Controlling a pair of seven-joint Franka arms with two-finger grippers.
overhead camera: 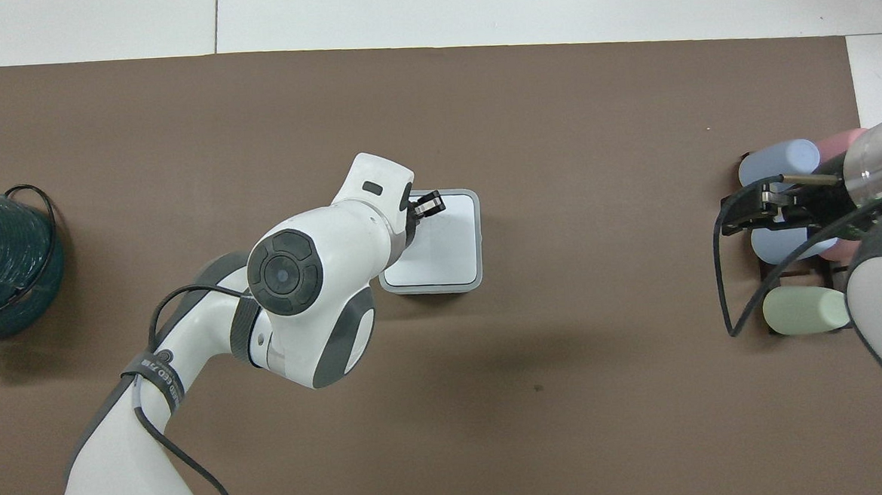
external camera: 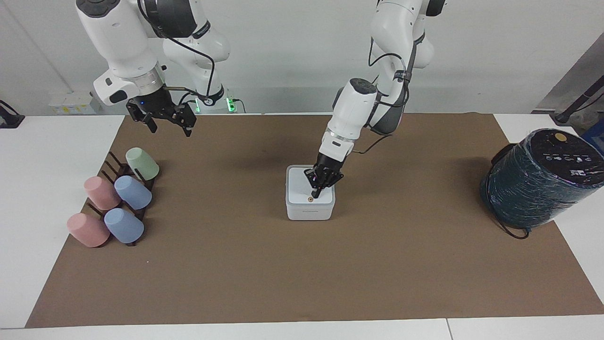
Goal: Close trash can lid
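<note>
Left jaws [external camera: 316, 192] pressed together, tip on lid [external camera: 303, 188], flat on trash can [external camera: 310, 212] mid-counter; left arm hides lid corner overhead. Right jaws [external camera: 166, 123] spread, waiting above cups [external camera: 134, 192]; teal cylinder [external camera: 542, 177] well apart

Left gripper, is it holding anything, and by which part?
Nothing: left gripper only presses its tip on the lid of the trash can.

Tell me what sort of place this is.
Probably a robotics lab bench. Two arms work at a white table under a brown mat, with staged props: a small trash can, cups on a rack, a wrapped teal cylinder.
</note>
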